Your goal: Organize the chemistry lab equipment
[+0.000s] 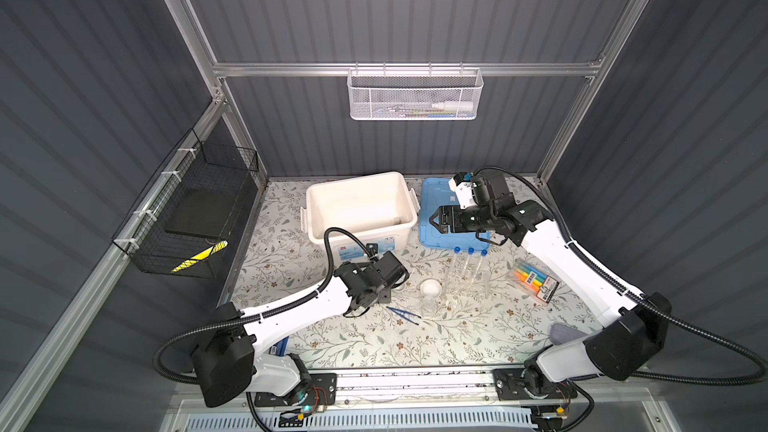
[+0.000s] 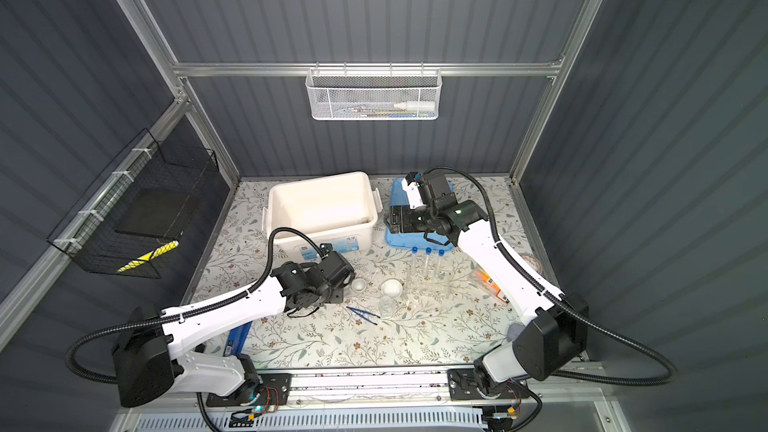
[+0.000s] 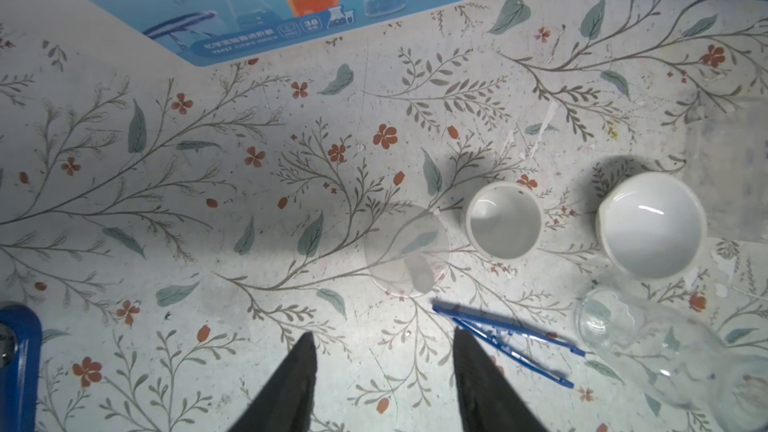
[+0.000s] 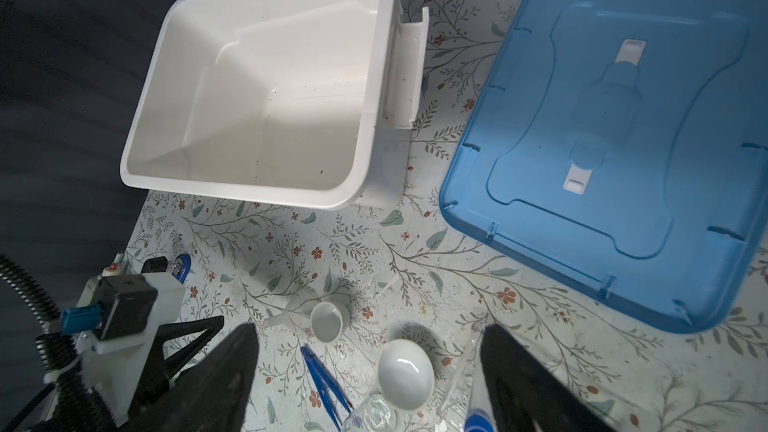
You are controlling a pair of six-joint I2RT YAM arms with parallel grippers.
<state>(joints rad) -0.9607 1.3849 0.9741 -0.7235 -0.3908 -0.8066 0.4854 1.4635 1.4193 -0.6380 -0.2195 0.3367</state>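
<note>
Two robot arms reach over a floral counter (image 1: 457, 338). Both wrist views show the left fingers (image 3: 291, 392). They point down at the counter, partly spread, with nothing between them. In both top views the arm hides them.

Near those fingers we see blue tweezers (image 3: 503, 338), a clear funnel (image 3: 407, 251), a small white dish (image 3: 503, 220), a wider white dish (image 3: 652, 224) and a clear flask (image 3: 602, 322).

Both top views add three blue-capped test tubes (image 1: 471, 261). They stand upright in a clear rack (image 1: 465, 288) just right of the wider dish, with a highlighter pack (image 1: 534, 280) farther right.

The right fingers (image 4: 224, 376) are spread wide and empty. They hover over the blue lid (image 1: 432, 191), which lies flat beside the open white bin (image 1: 353, 201). The right wrist view looks down into the bin.
</note>
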